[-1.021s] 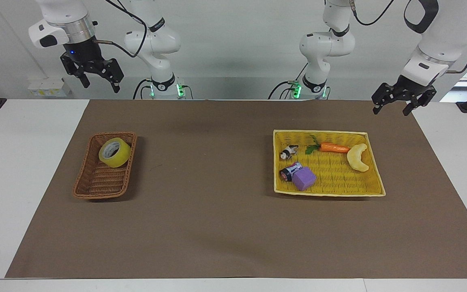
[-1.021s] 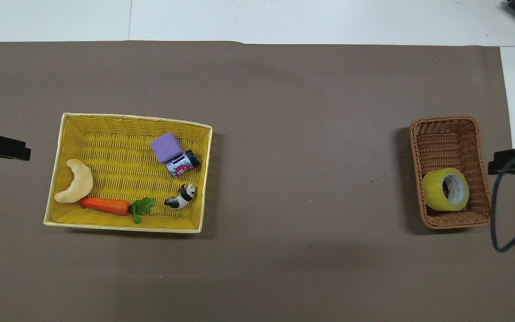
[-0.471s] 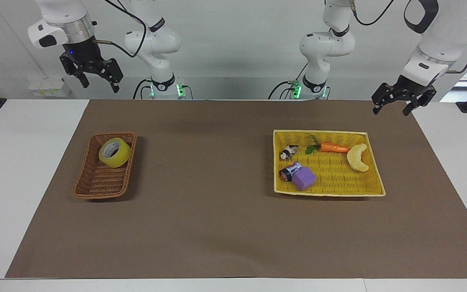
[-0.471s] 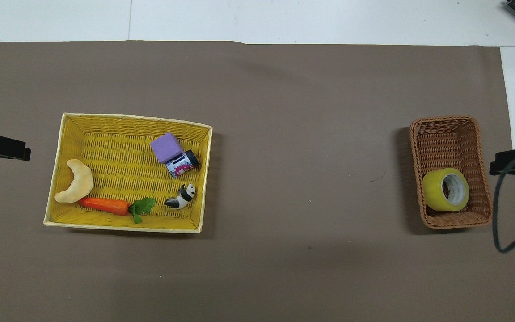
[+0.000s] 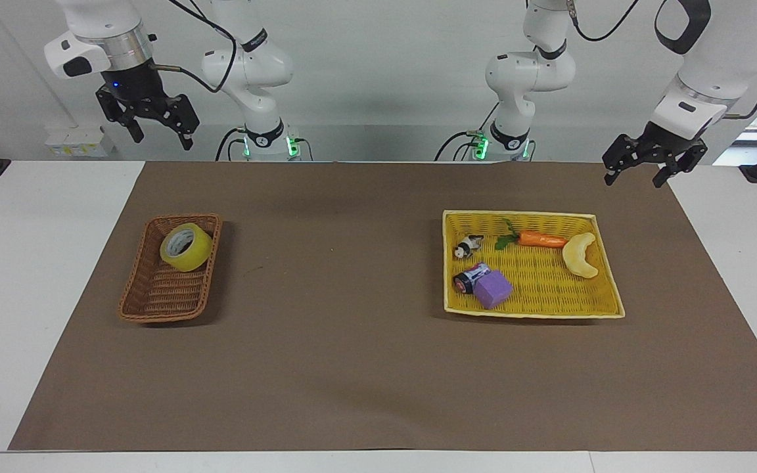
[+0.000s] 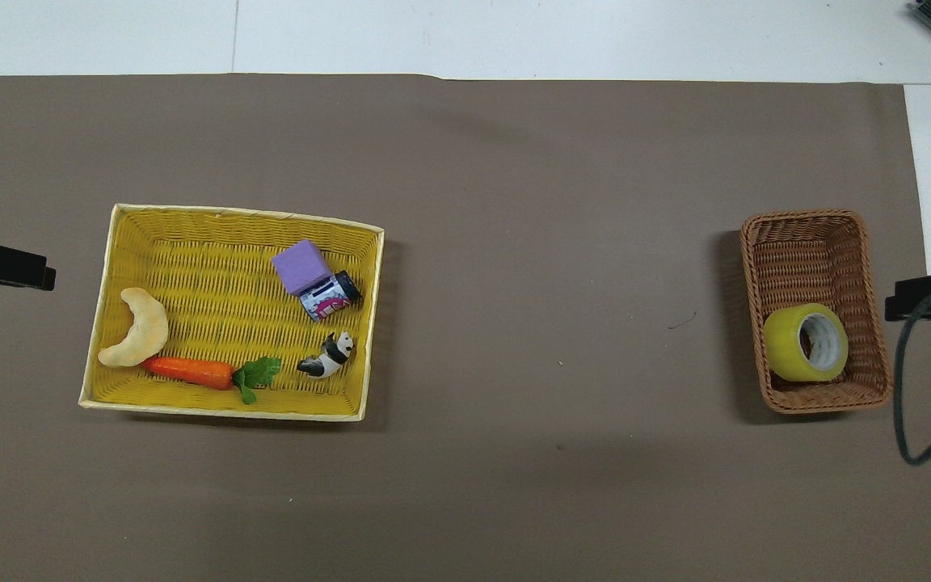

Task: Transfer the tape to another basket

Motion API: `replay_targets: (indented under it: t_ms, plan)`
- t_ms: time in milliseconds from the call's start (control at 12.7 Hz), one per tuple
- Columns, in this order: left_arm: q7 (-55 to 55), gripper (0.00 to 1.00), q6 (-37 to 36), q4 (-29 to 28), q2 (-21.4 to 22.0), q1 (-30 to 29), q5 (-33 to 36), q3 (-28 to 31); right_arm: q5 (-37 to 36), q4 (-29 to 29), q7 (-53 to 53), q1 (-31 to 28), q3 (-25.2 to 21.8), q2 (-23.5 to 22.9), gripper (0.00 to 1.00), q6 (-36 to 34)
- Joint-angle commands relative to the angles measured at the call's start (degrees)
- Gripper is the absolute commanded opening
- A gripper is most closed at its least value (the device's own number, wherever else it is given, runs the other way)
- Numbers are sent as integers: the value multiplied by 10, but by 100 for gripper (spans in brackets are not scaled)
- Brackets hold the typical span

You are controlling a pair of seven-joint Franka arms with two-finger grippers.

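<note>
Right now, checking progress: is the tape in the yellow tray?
No, the tape lies in the brown wicker basket, alone.

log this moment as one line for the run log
tape: in wicker basket, robots' end | right pincer: open, raised, empty | left pincer: open, raised, waiting | yellow tray: no tape yet

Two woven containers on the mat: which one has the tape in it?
The narrow brown wicker basket at the right arm's end holds the yellow tape roll, nothing else. The wider, flat yellow tray at the left arm's end holds only toys.
</note>
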State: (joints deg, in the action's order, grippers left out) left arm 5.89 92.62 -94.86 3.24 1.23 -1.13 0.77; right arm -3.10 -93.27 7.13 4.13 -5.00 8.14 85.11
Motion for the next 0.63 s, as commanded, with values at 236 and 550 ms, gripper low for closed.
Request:
replay_targets:
  t_ms: [236,550]
  plan:
    - [1,100,-9,-1,7,4,8,4,2,5,-19,-5,1,-1,100,-9]
    - [1,100,-9,-1,7,4,8,4,2,-1,-38,-5,1,3,100,-8]
